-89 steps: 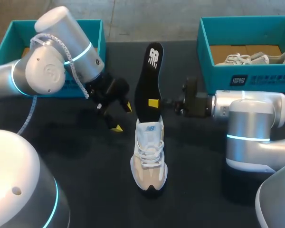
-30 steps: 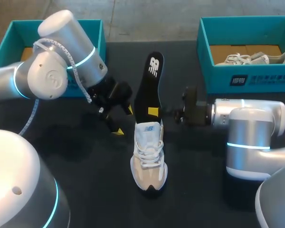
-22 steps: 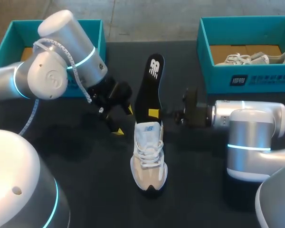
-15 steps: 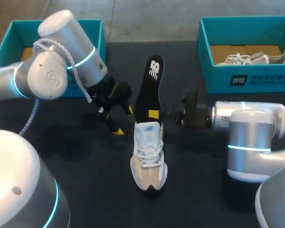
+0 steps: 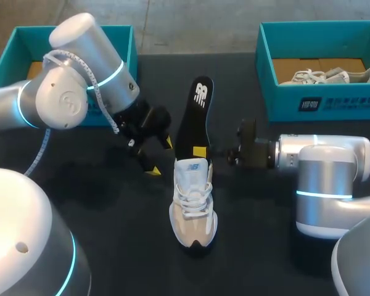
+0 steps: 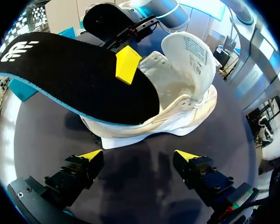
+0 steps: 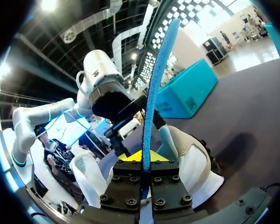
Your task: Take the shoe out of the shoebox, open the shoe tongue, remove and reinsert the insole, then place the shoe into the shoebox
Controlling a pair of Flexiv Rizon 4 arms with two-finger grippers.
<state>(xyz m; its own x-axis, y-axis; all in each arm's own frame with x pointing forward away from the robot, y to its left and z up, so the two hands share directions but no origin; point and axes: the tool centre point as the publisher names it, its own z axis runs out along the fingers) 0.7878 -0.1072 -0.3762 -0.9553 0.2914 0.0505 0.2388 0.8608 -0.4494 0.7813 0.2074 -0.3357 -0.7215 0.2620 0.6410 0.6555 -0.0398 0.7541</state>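
Observation:
A white and beige shoe (image 5: 192,198) stands on the dark table, toe toward me, tongue (image 6: 189,46) pulled back. My right gripper (image 5: 200,151) is shut on a black insole (image 5: 196,114) with a blue edge. The insole slants up and away, and its lower end sits at the shoe's opening. In the right wrist view the insole (image 7: 155,88) runs edge-on between the fingers of my right gripper (image 7: 143,157), above the shoe (image 7: 191,161). My left gripper (image 5: 160,156) hangs open just left of the shoe. In its wrist view my left gripper (image 6: 139,156) faces the shoe's side (image 6: 177,109), holding nothing.
A teal shoebox (image 5: 24,40) stands at the back left behind my left arm. Another teal shoebox (image 5: 320,102) at the back right holds a second pale shoe (image 5: 327,75).
My right gripper has lowered the insole a little toward the shoe's opening. The left arm has kept still over the last second.

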